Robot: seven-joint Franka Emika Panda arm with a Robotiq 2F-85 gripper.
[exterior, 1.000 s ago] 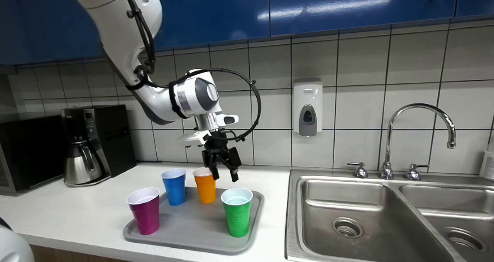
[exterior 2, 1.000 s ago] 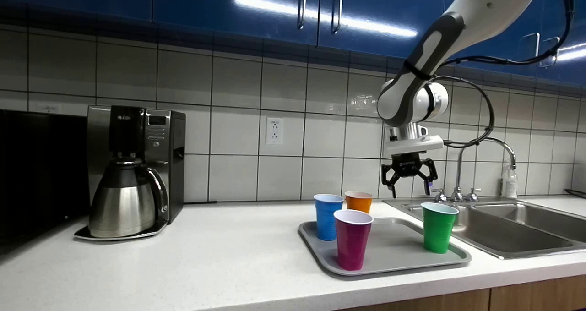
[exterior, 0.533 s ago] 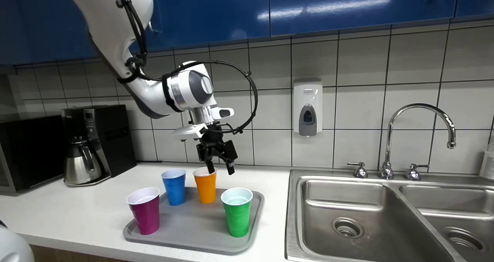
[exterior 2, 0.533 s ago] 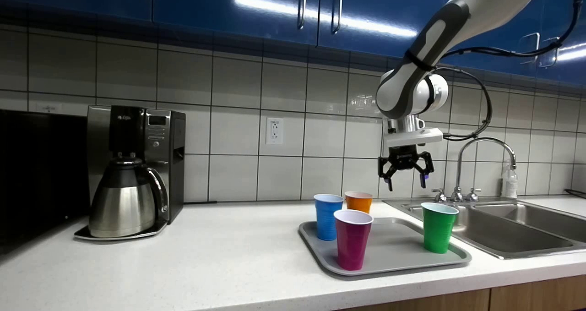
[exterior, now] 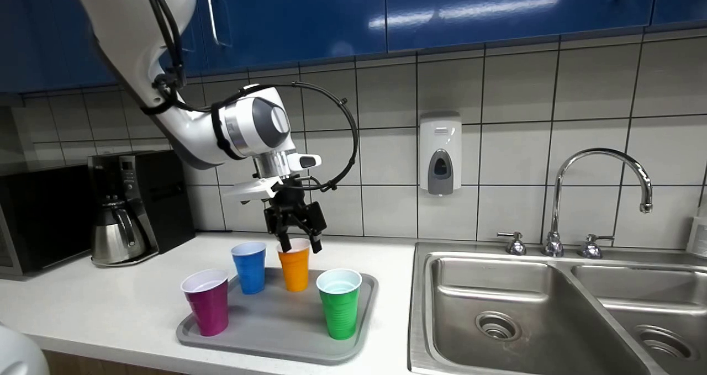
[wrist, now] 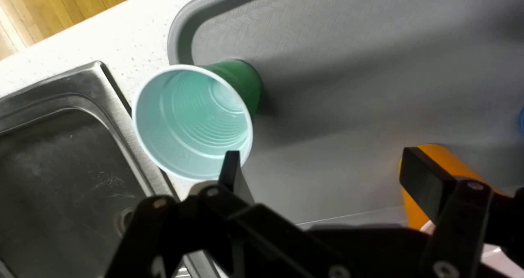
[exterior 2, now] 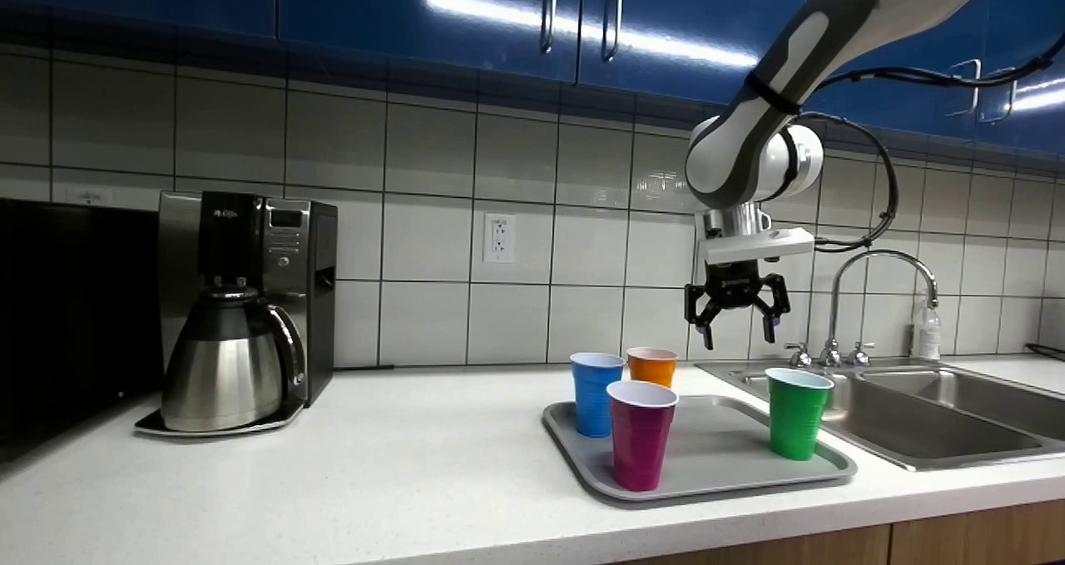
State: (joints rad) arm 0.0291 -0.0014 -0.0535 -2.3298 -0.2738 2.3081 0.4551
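Observation:
My gripper hangs over the back of the grey tray, jaws wide apart, holding nothing. In an exterior view the gripper is above the cup rims, between the orange cup and the green cup. Upright on the tray's left part are a blue cup and a magenta cup. The wrist view has the green cup beyond the left finger, its inside seeming bare. Behind the right finger, the orange cup is partly hidden.
A steel double sink with a tall faucet lies right of the tray. A coffee maker stands at the left. Behind is a tiled wall with a soap dispenser; blue cabinets hang above.
The arm and gripper have risen a little and shifted left, towards the orange cup as seen in an exterior view. The jaws stay open; cups and tray have not moved.

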